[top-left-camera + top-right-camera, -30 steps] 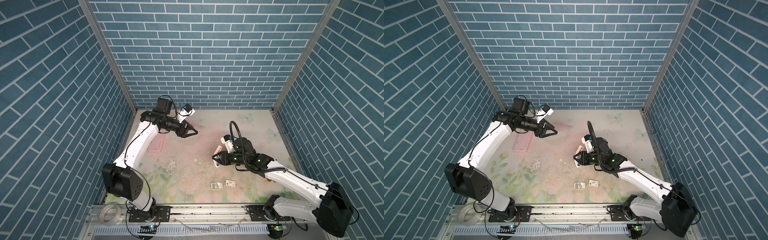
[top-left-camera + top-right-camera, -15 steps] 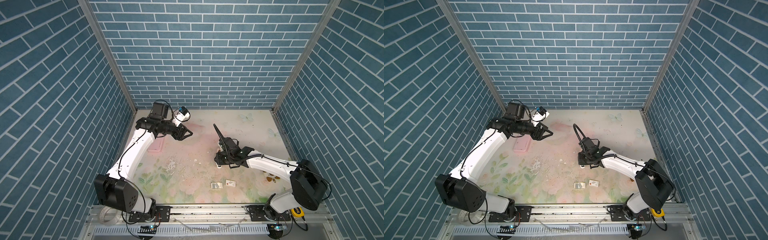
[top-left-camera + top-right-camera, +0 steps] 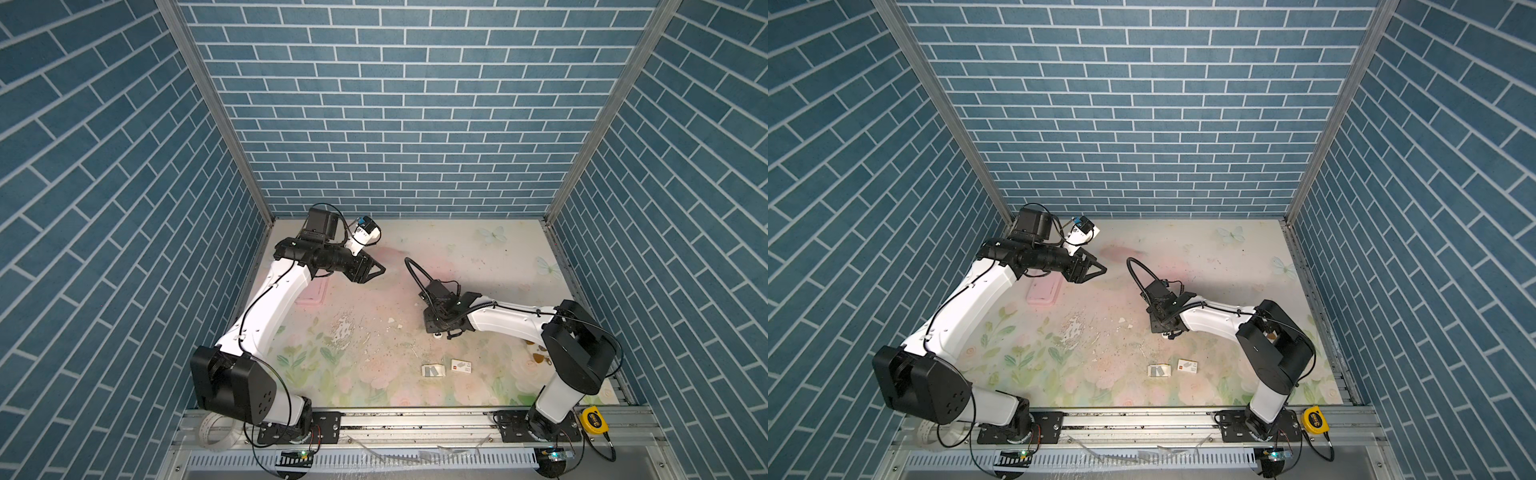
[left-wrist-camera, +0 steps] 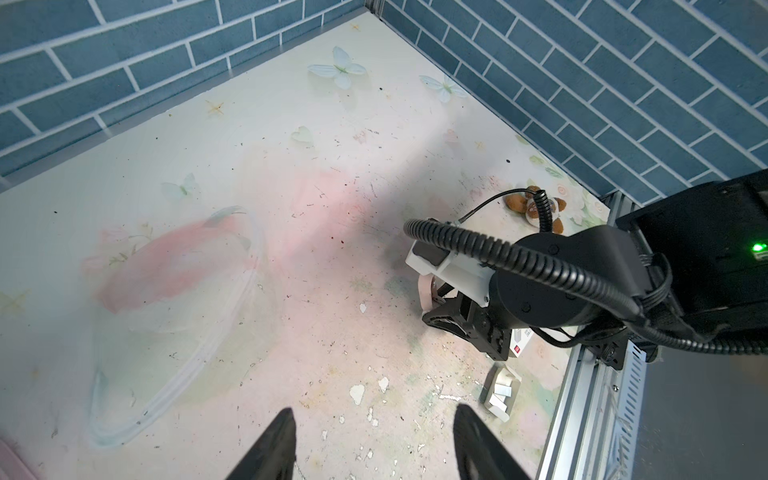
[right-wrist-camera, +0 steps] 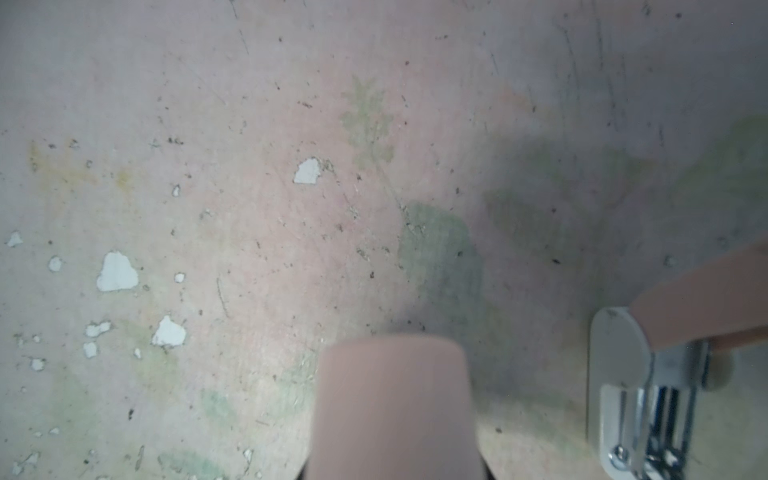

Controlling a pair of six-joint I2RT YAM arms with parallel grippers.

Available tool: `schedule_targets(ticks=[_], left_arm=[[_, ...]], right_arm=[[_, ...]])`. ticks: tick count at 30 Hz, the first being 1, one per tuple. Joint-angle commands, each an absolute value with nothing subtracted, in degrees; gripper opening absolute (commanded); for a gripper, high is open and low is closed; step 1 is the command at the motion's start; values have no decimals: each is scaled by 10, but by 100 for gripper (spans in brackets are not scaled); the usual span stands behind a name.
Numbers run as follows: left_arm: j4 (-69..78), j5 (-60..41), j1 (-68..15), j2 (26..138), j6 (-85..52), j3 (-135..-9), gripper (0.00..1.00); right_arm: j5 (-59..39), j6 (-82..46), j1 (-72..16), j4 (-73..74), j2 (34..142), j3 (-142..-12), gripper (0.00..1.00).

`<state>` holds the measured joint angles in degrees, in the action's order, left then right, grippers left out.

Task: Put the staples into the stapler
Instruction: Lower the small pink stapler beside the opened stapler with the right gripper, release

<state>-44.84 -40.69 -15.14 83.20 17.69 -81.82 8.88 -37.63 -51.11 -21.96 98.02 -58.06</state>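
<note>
My right gripper [image 3: 442,329] points straight down at the table's middle right and is shut on the pink stapler [image 5: 395,395]. The stapler is swung open: its white base and shiny metal magazine [image 5: 652,415] lie beside the held pink part. In both top views the wrist hides most of the stapler. The staples [image 3: 433,370], grey strips in a small cream tray [image 3: 1159,370], lie nearer the front edge and also show in the left wrist view [image 4: 500,390]. My left gripper [image 3: 376,270] hovers open and empty at the back left, fingertips [image 4: 286,419] wide apart.
A flat white card sleeve with a red mark [image 3: 461,365] lies right of the staple tray. A pink rectangular box [image 3: 313,293] sits under the left arm. A small brown toy [image 4: 536,208] is by the right wall. A yellow tape measure [image 3: 594,419] rests on the front rail.
The right arm has folded back and turned its wrist downward, bringing the stapler from the air to the table. The left gripper has drawn back slightly to the left.
</note>
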Motion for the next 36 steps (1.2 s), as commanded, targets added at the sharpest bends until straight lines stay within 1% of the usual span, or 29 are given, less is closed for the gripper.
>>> schedule_targets(ticks=[1,8,20,24,29,36], left_arm=[[-442,-407,-149,831,171,-814,62],[-441,-402,-149,833,171,-808,62],[-443,-397,-149,826,177,-801,63],[-443,-393,-149,825,178,-800,64],[-449,-387,-149,827,183,-810,65],[-456,-374,-149,824,189,-811,67]], right_arm=[[122,-383,-516,-228,995,-597,17],[122,-381,-520,-219,1026,-609,22],[139,-384,-529,-224,1039,-610,39],[148,-383,-532,-226,1029,-609,42],[151,-379,-536,-239,992,-606,43],[123,-372,-541,-247,935,-576,43]])
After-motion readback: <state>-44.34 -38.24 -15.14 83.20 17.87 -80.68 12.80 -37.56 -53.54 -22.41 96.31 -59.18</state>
